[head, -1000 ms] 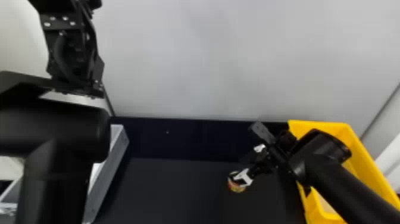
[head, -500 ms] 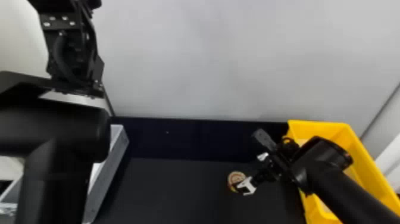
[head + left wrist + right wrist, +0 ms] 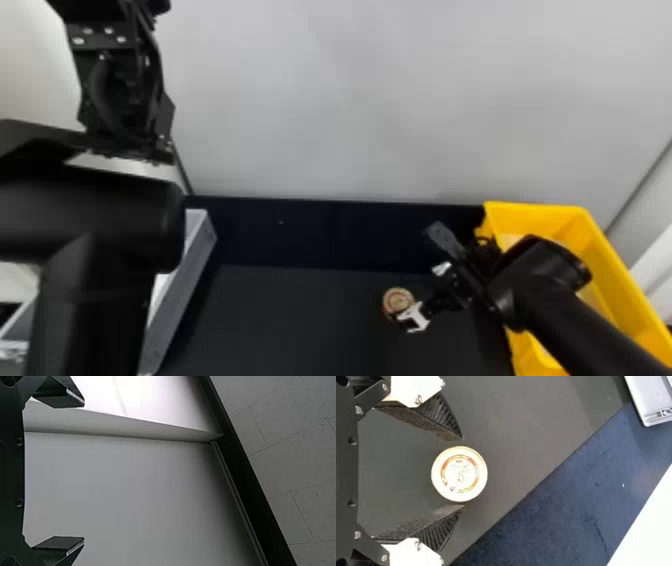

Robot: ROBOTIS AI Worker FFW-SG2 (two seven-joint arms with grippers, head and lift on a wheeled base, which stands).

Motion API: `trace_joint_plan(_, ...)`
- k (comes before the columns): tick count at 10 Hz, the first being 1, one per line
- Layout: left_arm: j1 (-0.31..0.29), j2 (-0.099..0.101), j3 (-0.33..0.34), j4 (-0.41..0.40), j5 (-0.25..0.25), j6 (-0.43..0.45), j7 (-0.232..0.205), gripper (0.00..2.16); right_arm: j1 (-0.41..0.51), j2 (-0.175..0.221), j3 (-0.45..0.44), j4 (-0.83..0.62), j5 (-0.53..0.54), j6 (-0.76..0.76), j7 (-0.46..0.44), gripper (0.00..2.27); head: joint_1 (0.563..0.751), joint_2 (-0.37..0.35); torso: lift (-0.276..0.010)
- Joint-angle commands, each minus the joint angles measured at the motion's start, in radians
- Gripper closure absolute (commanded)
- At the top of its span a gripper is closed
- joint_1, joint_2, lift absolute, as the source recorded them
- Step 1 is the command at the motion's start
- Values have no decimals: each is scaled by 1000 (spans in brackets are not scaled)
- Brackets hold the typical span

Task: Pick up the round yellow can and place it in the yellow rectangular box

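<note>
Bearing thick, tubular black left arm [image 3: 105, 225] bent at left | pointing black left gripper with flat, dark fingertips [image 3: 84, 472] upward, spread wide | extending smooth, round-jointed black right arm [image 3: 585, 320] from lower right corner | angling black right gripper with white finger mounts and ribbed, tapering fingers [image 3: 406, 301] downward, parted, tips well apart

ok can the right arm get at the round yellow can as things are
Likely yes: the right tool is open, its fingers spread on either side of the round yellow can, and nothing seems to block them. Whether the tips are low enough to grip it, I can't tell.
</note>
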Motion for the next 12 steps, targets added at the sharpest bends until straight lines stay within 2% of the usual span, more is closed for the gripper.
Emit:
trace_joint_plan(1, 1, 0, 0, 0, 0, -2, 0, 68, -2, -2, -3, 7, 1, -3, -2, 225, 663, 54, -10)
trace_joint_plan(5, -2, -1, -5, 0, 0, -2, 0, 68, -2, -1, -6, 17, 6, -5, -7, 234, 663, 54, -10)
trace_joint_plan(11, -12, -1, -12, 8, 0, -8, 0, 68, 0, 35, -38, 56, 6, -37, -29, 243, 663, 54, -10)
trace_joint_plan(12, -11, -1, -9, 8, 0, -8, 0, 68, 0, 35, -40, 58, 6, -38, -35, 303, 663, 54, -10)
